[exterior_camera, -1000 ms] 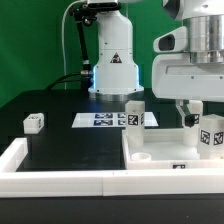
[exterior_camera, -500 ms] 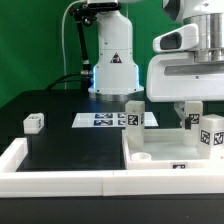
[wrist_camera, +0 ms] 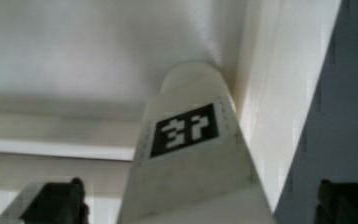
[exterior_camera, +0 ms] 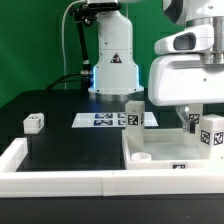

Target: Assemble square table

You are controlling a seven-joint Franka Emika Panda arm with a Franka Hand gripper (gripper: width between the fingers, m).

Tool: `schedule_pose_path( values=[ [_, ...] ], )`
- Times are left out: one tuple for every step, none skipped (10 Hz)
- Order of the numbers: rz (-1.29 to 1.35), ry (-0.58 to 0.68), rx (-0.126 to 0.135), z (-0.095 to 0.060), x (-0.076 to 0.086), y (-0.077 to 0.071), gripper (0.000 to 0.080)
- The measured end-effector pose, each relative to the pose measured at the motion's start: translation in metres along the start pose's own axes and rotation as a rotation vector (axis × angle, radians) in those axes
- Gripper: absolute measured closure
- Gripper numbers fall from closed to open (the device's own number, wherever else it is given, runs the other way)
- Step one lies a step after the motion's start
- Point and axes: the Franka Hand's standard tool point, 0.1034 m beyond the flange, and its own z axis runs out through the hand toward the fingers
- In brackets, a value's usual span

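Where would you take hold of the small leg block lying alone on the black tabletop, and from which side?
Probably take the leg block across its two flat side faces, coming straight down from above: it lies low on the black tabletop, with nothing touching it on either side.

Gripper (exterior_camera: 191, 113), jaws spread, hangs over the square table (exterior_camera: 165, 150). Leg blocks (exterior_camera: 134, 113) stand on it; a lone leg block (exterior_camera: 34, 122) sits well apart.
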Motion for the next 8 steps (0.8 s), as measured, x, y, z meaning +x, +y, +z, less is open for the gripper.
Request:
schedule_pose_path(
  values=[
    [-0.076,0.001,-0.004,-0.0004,0.0007,0.0003,0.015],
    [-0.119,0.001,-0.004,-0.0005,0.0009,0.0007,0.015],
    [-0.202,0.001,-0.01,-0.0006,0.0011,0.0012,0.015],
    [-0.235,-0.002,-0.012,-0.0013,0.0021,0.0017,0.015],
    [-0.231,-0.006,-0.011,-0.0022,0.0031,0.0018,0.015],
    [-0.223,-0.01,-0.01,-0.0028,0.0039,0.0035,0.0166],
    [-0.22,-0.008,-0.011,-0.0035,0.005,0.0043,0.0166],
    [-0.22,-0.008,-0.011,-0.0031,0.0047,0.0043,0.0341]
  ],
)
